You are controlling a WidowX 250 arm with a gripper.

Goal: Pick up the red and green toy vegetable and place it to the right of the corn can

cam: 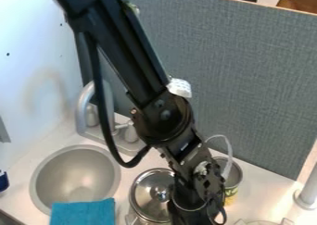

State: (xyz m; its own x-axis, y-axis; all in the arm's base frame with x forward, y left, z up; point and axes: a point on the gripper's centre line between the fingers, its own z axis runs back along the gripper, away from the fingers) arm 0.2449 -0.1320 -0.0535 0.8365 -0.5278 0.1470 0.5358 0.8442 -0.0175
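Observation:
My black gripper [197, 214] hangs at the bottom edge, right of centre, with its lower end cut off by that edge. Just left of it stands a metal pot with a shiny lid [147, 196], partly covered by the gripper. Behind and to the right is an open can [234, 178] with a yellow-green label, partly hidden by the arm. A blue cloth [84, 213] lies at the front edge of the round sink basin [75, 173]. Whether anything is held cannot be seen.
A grey faucet [84, 106] rises behind the basin. The grey partition [254, 80] stands along the back of the white counter [263, 189]. At the right edge is a grey post [307, 194], with a clear lid-like object [265, 222] near the bottom. A dark blue object [3, 181] sits far left.

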